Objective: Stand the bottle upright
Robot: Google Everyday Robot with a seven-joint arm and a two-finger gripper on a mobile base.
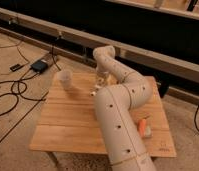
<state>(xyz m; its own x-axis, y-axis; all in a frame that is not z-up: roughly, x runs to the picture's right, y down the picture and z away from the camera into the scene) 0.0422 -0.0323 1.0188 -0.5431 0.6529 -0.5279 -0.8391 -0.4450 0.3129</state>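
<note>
My gripper (101,80) hangs from the arm's wrist over the far middle of the wooden table (68,125), pointing down. A small whitish piece (94,91), which is the tip of a gripper finger, shows at the lower left of the gripper. The bottle is hidden by the gripper and the arm. I cannot tell whether the gripper touches it.
A translucent whitish cup (66,79) stands upright at the table's far left. A small white block with an orange piece (143,127) lies near the right front. My thick arm (118,120) covers the table's middle. Cables and a dark box (39,65) lie on the floor at left.
</note>
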